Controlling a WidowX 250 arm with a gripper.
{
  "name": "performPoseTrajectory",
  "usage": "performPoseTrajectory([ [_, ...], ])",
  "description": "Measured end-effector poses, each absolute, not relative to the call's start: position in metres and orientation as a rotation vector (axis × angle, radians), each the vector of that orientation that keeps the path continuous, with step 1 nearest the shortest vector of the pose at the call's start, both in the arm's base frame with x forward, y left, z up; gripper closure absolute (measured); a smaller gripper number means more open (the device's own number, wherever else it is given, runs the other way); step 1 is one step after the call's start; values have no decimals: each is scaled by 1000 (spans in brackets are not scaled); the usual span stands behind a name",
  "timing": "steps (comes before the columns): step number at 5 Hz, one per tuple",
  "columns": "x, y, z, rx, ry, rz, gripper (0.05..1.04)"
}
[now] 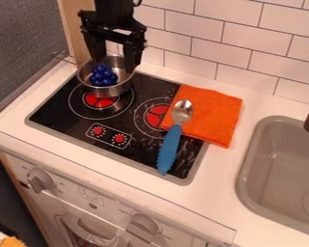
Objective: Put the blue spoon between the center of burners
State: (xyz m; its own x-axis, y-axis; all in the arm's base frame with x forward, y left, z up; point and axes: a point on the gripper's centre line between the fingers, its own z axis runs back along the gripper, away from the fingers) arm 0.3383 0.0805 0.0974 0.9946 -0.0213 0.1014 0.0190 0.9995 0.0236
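Cloth [215, 113] lies partly under the spoon [169, 149], pot [120, 89] over one burner [99, 102].

Your white counter [215, 198] holds a black cooktop [60, 113] toward its left end. Beside that, an orange cloth [218, 113] overlaps the cooktop, and your gray sink [250, 159] is set in at right.

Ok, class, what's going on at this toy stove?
A robot gripper is open over the metal pot, which sits at the left burner with a bumpy blue thing inside. The blue-handled spoon is not in its grip: it lies beside the right burner, its bowl over the orange cloth, not yet between the burners.
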Motion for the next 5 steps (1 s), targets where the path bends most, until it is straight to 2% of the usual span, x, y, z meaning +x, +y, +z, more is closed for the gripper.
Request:
performPoseTrajectory([
  [1,336,79,87,15,-74,-8,83],
  [2,318,43,74,-15,-27,-25,83],
  [3,295,0,67,-55,-17,-72,83],
  [4,280,-34,54,-56,13,-129,83],
  [5,278,-42,45,5,13,-122,83],
])
